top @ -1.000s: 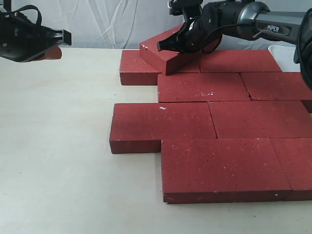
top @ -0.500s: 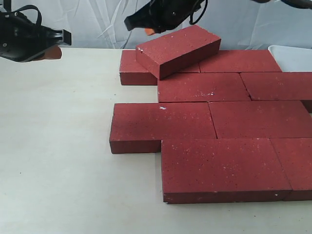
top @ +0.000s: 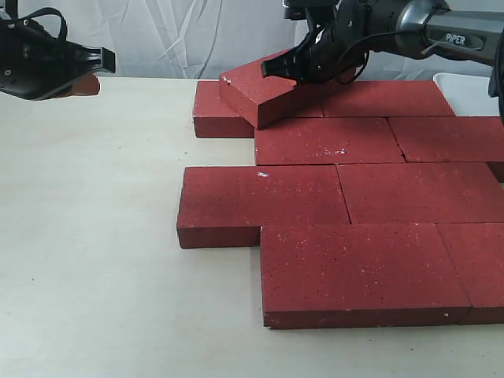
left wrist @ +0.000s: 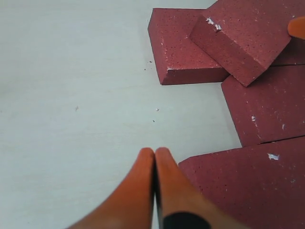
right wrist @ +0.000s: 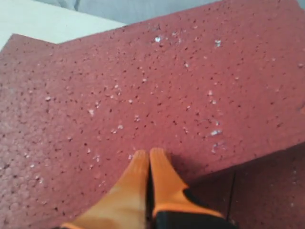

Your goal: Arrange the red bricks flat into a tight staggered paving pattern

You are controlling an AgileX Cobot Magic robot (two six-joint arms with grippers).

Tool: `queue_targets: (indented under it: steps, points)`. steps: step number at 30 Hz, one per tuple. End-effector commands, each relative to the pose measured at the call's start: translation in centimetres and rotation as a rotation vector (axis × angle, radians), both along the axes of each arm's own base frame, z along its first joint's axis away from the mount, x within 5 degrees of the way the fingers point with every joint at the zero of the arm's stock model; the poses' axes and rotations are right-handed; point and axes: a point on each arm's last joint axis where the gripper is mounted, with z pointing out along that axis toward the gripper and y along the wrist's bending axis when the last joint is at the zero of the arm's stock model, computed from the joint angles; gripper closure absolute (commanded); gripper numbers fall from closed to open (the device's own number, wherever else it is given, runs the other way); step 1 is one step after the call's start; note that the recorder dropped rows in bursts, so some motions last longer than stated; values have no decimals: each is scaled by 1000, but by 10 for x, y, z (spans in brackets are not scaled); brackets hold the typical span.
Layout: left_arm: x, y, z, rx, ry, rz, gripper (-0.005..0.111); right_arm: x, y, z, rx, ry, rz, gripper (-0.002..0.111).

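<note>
Several dark red bricks (top: 323,142) lie flat in staggered rows on the pale table (top: 94,236). One loose brick (top: 256,90) lies tilted and askew on top of the back row, over the back-left brick (top: 216,106). My right gripper (top: 272,69) is shut with nothing held, its orange tips (right wrist: 149,155) resting on the tilted brick's (right wrist: 143,95) top face. My left gripper (top: 87,83) hangs shut and empty above the bare table at the far left. In the left wrist view its tips (left wrist: 155,152) sit over the table beside a flat brick (left wrist: 248,186); the tilted brick (left wrist: 243,38) shows beyond.
A white tray (top: 472,93) stands at the back right behind the bricks. A pale curtain backs the table. Bare tabletop stretches left of the bricks and along the front edge.
The right arm swung away to the upper left half a second ago, then came back onto the tilted brick. The brick sits slightly further left than a second ago. The left arm has not moved.
</note>
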Motion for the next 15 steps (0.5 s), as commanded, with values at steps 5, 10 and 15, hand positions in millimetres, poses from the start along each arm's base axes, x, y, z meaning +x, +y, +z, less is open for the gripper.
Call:
queue_targets:
  steps: [5,10,15]
  points:
    - [-1,-2,4,-29,-11,9,107,-37,28,8,30,237,272,109]
    - [-2,-3,4,-33,-4,7,107,-75,50,56,108,318,461,109]
    - [-2,-3,4,-33,-4,7,107,-73,24,113,28,81,371,109]
